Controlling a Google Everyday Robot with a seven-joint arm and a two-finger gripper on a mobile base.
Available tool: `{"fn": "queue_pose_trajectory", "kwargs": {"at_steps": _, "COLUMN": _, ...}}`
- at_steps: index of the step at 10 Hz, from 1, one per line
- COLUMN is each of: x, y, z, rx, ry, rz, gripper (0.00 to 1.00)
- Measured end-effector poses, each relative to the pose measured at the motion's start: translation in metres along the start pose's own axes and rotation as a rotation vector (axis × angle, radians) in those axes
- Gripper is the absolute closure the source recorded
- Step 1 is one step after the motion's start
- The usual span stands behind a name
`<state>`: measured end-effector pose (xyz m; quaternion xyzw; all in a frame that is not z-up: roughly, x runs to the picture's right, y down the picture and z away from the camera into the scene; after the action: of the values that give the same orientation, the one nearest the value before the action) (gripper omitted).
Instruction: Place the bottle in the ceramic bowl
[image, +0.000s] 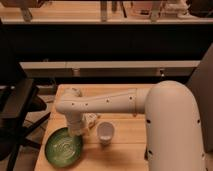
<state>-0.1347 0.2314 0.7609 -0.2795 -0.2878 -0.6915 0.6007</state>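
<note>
The ceramic bowl (63, 148) is wide, shallow and glossy green, and sits at the front left of the wooden table. My white arm reaches from the right across the table, then bends down. My gripper (79, 131) hangs at the bowl's far right rim, mostly hidden by the wrist. A pale object that looks like the bottle (92, 120) shows just right of the wrist, between the arm and the white cup. I cannot tell whether it is held.
A small white cup (105, 132) stands just right of the bowl. The wooden table (125, 145) has its left edge close to the bowl. A dark chair (17, 107) stands at the left. My large white arm housing (175, 125) fills the right.
</note>
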Motion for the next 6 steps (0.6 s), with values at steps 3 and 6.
{"fn": "queue_pose_trajectory", "kwargs": {"at_steps": 3, "x": 0.005, "y": 0.006, "z": 0.004, "rx": -0.004, "ry": -0.003, "rz": 0.015, "gripper": 0.28}}
{"fn": "queue_pose_trajectory", "kwargs": {"at_steps": 6, "x": -0.008, "y": 0.003, "z": 0.002, "rx": -0.010, "ry": -0.003, "rz": 0.000, "gripper": 0.32}}
